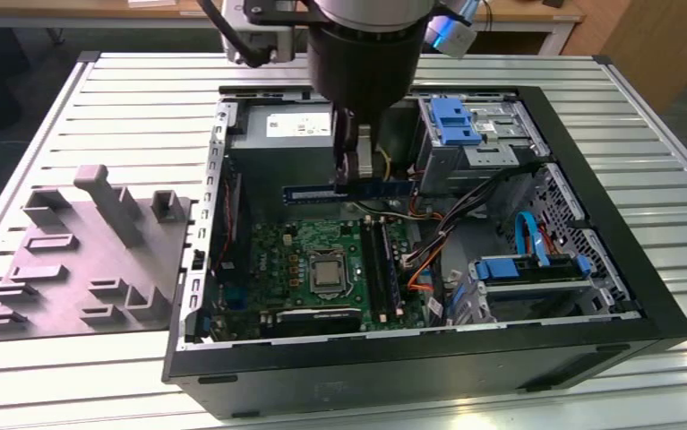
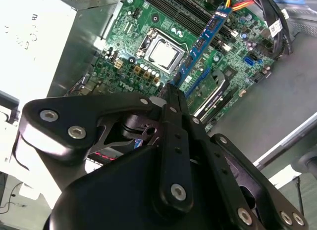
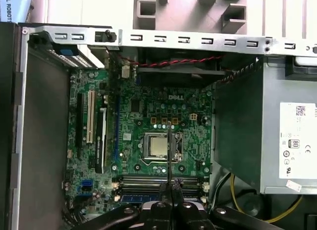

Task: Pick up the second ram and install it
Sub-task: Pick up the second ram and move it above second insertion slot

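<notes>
even bright light, pale glare on the slatted table, soft shadow inside the computer case.

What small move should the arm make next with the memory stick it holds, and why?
Probably rotate the gripper so that the second ram runs along the black memory slots. The gripper is shut on the stick, which in the exterior view lies crosswise to those slots, so it likely needs aligning before lowering.

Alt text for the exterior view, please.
The robot's hand grips a blue memory stick, level, over an open computer case. The case lies on a slatted table, a grey moulded tray at the exterior view's left.
</notes>
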`<state>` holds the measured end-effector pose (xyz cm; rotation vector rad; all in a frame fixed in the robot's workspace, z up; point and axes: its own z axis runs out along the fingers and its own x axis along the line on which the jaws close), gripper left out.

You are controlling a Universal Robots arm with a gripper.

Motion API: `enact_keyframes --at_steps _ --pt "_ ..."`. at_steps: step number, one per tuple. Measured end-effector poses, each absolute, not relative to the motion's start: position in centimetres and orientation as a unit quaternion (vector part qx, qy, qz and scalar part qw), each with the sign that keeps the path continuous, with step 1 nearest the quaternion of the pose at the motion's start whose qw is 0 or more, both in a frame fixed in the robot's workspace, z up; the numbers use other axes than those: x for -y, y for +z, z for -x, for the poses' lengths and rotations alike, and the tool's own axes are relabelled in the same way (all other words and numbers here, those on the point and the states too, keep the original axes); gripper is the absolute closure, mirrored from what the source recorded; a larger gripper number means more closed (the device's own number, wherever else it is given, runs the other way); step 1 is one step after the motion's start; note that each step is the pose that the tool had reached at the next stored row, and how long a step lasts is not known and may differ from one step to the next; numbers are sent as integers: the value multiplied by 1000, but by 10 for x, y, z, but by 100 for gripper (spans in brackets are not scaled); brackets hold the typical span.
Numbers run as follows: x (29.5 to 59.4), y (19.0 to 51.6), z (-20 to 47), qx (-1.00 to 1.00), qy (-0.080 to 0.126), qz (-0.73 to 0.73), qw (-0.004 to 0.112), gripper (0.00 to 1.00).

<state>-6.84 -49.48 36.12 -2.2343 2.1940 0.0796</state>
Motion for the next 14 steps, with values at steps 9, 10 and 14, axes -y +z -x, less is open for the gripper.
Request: enact_keyframes --at_steps 9,10,14 --pt "494 347 74 -700 28 713 11 89" --pt "494 346 74 -700 28 713 11 89" --pt "494 338 74 -700 28 713 11 89"
